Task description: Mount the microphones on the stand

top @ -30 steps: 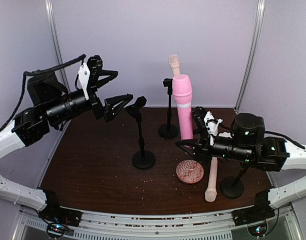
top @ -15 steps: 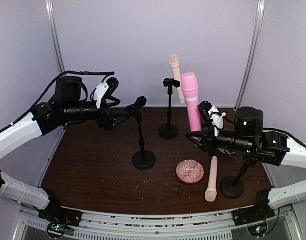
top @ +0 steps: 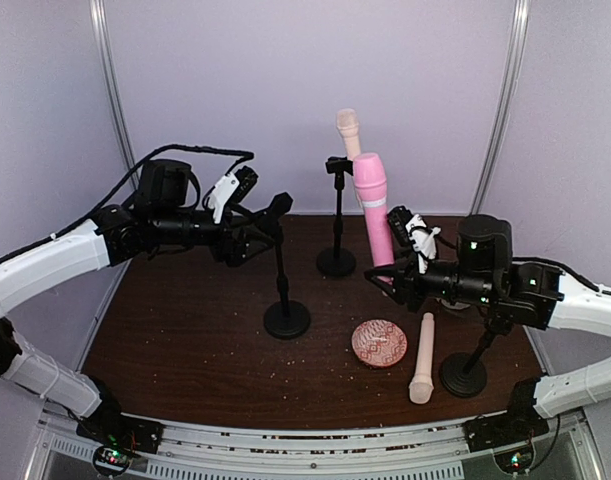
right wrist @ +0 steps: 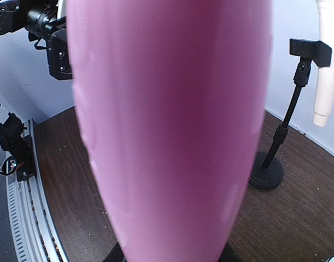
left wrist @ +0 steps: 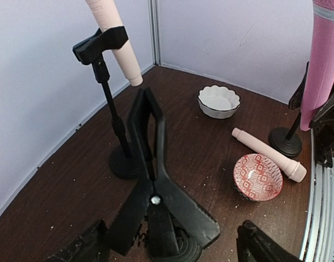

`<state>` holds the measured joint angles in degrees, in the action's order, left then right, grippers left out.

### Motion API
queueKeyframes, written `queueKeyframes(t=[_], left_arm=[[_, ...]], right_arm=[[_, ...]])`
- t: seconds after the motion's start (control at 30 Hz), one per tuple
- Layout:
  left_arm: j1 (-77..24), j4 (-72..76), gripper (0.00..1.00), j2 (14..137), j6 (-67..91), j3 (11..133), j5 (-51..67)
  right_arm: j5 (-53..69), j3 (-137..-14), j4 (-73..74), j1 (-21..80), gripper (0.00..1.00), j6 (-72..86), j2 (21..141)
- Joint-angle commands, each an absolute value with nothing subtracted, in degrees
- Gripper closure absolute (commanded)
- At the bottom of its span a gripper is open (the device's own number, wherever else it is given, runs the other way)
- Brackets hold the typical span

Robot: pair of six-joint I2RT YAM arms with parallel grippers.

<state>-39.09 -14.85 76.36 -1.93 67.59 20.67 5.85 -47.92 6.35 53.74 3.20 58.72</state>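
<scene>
From above, my right end effector (top: 393, 268) is clamped on the lower end of the pink microphone (top: 371, 205), holding it nearly upright over the tabletop (top: 185, 320). One cream microphone (top: 347, 130) sits clipped in the back stand (top: 336, 262). The second cream microphone (top: 422, 358) lies flat between the patterned dish (top: 378, 343) and the right stand (top: 463, 375). My left end effector (top: 253, 238) is at the middle stand (top: 285, 318).

On the left wrist camera, its fingers (left wrist: 85, 250) are spread wide, either side of that stand's clip (left wrist: 147, 142).

On the right wrist camera, the pink microphone (right wrist: 167, 125) fills the frame.
</scene>
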Motion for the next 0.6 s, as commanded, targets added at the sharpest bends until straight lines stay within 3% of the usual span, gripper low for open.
queueKeyframes(t=[0.0, 0.27, 0.43, 0.57], left_arm=[[-39.02, -10.28, 0.18, 76.44, -1.19, 69.35, 21.32], [-38.79, -11.49, 0.19, 79.88, -0.04, 73.59, 21.79], [-37.06, -13.47, 0.34, 82.49, 1.76, 75.72, 24.53], [-36.96, -13.46, 0.31, 82.08, 1.80, 74.80, 23.85]], right_arm=[[6.61, -47.02, 3.59, 53.29, 0.98, 3.87, 57.47], [7.46, -47.07, 2.66, 52.85, 0.97, 4.46, 58.42], [7.30, -46.67, 2.41, 52.72, 0.97, 4.70, 58.10], [7.27, -46.67, 2.35, 52.45, 0.97, 4.63, 58.25]])
